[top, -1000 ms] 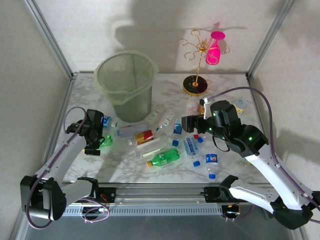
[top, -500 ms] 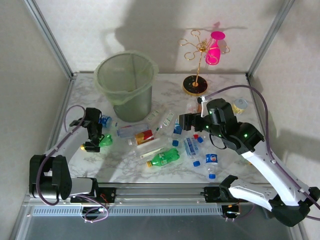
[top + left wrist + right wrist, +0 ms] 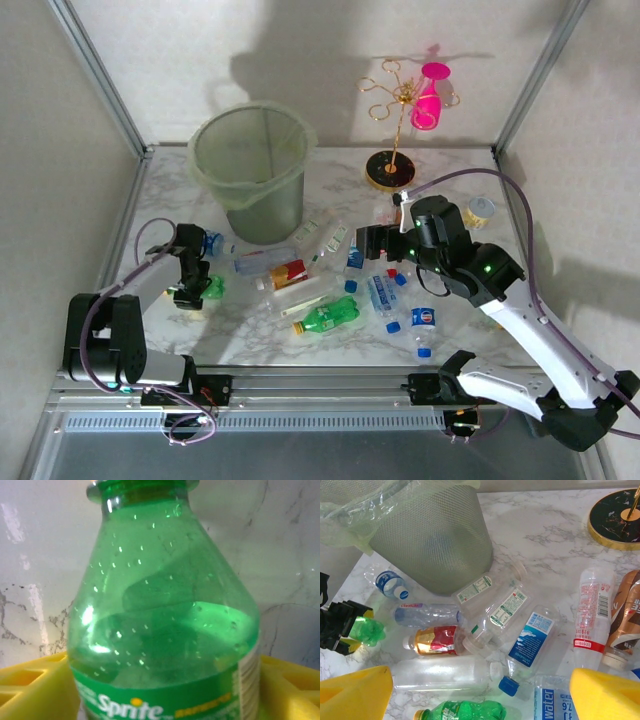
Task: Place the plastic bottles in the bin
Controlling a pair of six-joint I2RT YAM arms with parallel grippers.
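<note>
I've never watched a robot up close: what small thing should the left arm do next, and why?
Probably squeeze the left end effector firmly onto the green Sprite bottle. Its yellow fingers flank it on both sides, yet whether they grip is unclear, and a lift toward the bin needs a firm hold.

Marble table (image 3: 460,178) carries: bin (image 3: 262,205), scattered plastic bottles (image 3: 328,315), black stand base (image 3: 389,170), tan cup (image 3: 481,211).

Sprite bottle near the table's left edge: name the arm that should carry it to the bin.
Left. The left gripper is closing on the Sprite bottle between its yellow fingers, and the bin stands on the left arm's side. The right gripper hangs open over the middle bottles.
</note>
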